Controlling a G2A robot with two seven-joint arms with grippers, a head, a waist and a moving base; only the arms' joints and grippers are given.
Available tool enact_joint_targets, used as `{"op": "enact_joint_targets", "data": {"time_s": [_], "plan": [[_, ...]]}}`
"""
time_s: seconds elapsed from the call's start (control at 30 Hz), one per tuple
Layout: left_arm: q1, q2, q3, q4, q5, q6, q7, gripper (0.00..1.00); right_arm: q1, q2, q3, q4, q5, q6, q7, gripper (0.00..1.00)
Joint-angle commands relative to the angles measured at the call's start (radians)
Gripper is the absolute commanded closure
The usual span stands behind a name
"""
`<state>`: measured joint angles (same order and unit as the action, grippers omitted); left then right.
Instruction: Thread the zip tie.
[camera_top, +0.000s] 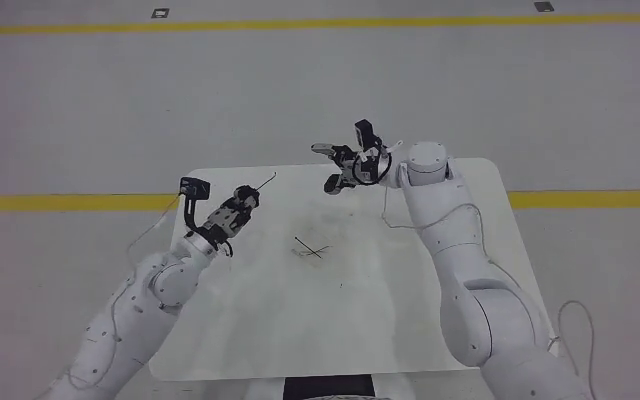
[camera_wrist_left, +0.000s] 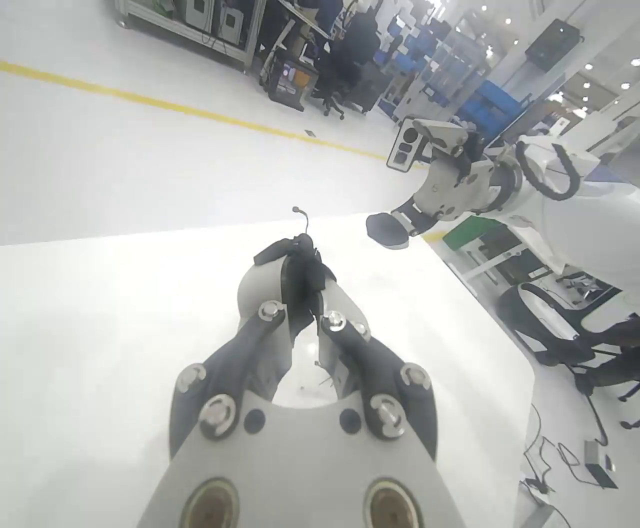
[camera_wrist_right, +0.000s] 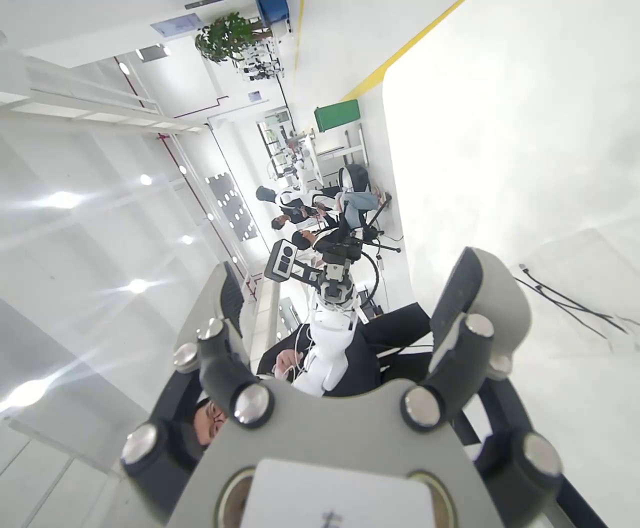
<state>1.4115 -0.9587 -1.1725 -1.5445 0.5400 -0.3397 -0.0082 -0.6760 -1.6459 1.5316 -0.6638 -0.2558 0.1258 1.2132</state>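
Note:
My left gripper (camera_wrist_left: 301, 260) is shut on a thin black zip tie (camera_wrist_left: 304, 227), whose tip sticks out past the fingertips. From above, that gripper (camera_top: 246, 196) is over the table's left part with the zip tie (camera_top: 265, 181) pointing up and to the right. My right gripper (camera_wrist_right: 345, 280) stands open and holds nothing. In the top view it (camera_top: 334, 167) hangs at the table's far edge. Across the table in the left wrist view, the right gripper (camera_wrist_left: 387, 227) shows apart from the zip tie.
More black zip ties (camera_top: 311, 249) lie crossed near the middle of the white table (camera_top: 400, 320); they also show in the right wrist view (camera_wrist_right: 570, 302). Floor with a yellow line (camera_top: 560, 199) surrounds the table.

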Motion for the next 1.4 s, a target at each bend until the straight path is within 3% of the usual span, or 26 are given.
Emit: {"op": "enact_joint_targets", "data": {"time_s": [0.0, 0.07, 0.17, 0.27, 0.4, 0.53, 0.57, 0.8, 0.9, 0.97, 1.03, 1.17, 1.37], "plan": [[0.0, -0.003, 0.002, 0.004, -0.058, 0.001, -0.018, 1.0, 0.0, 0.0, 0.0, 0.0, 0.0, 0.0, 0.0, 0.0], [-0.006, -0.005, -0.002, 0.017, -0.136, 0.0, -0.062, 1.0, -0.029, 0.001, 0.022, -0.005, 0.079, -0.025, 0.001, 0.0], [-0.008, -0.003, -0.016, 0.007, -0.318, 0.0, -0.182, 1.0, -0.052, 0.004, 0.058, 0.02, 0.238, -0.068, 0.118, 0.0], [-0.006, 0.003, -0.051, 0.005, -0.484, 0.0, -0.293, 1.0, -0.05, 0.012, 0.066, 0.067, 0.311, -0.107, 0.177, 0.0], [0.0, 0.007, -0.087, -0.001, -0.636, 0.0, -0.414, 1.0, -0.037, 0.014, 0.028, 0.123, 0.388, -0.14, 0.177, 0.0], [0.003, 0.002, -0.111, 0.007, -0.787, 0.0, -0.514, 1.0, -0.033, 0.007, -0.027, 0.157, 0.493, -0.139, 0.177, 0.0], [-0.004, -0.001, -0.122, 0.011, -0.805, 0.0, -0.544, 1.0, -0.033, 0.007, -0.027, 0.157, 0.493, -0.139, 0.177, 0.0], [-0.008, -0.001, -0.129, 0.014, -0.782, 0.0, -0.541, 1.0, -0.033, 0.007, -0.027, 0.157, 0.493, -0.139, 0.177, 0.0], [-0.007, -0.005, -0.115, 0.016, -0.855, 0.029, -0.584, 1.0, -0.055, 0.008, -0.04, 0.138, 0.481, -0.141, 0.159, 0.0], [-0.003, -0.006, -0.119, 0.026, -0.958, 0.057, -0.641, 1.0, -0.082, 0.0, -0.032, 0.12, 0.59, -0.134, 0.177, 0.0], [0.0, -0.003, -0.138, 0.034, -1.074, 0.092, -0.726, 1.0, -0.108, -0.004, -0.059, 0.092, 0.639, -0.145, 0.177, 0.0], [0.014, -0.001, -0.175, 0.051, -1.242, 0.146, -0.821, 1.0, -0.148, -0.002, -0.114, 0.069, 0.719, -0.161, 0.177, 0.0], [0.028, 0.002, -0.203, 0.061, -1.353, 0.19, -0.922, 1.0, -0.16, 0.008, -0.189, 0.075, 0.806, -0.19, 0.177, 0.0]]}}
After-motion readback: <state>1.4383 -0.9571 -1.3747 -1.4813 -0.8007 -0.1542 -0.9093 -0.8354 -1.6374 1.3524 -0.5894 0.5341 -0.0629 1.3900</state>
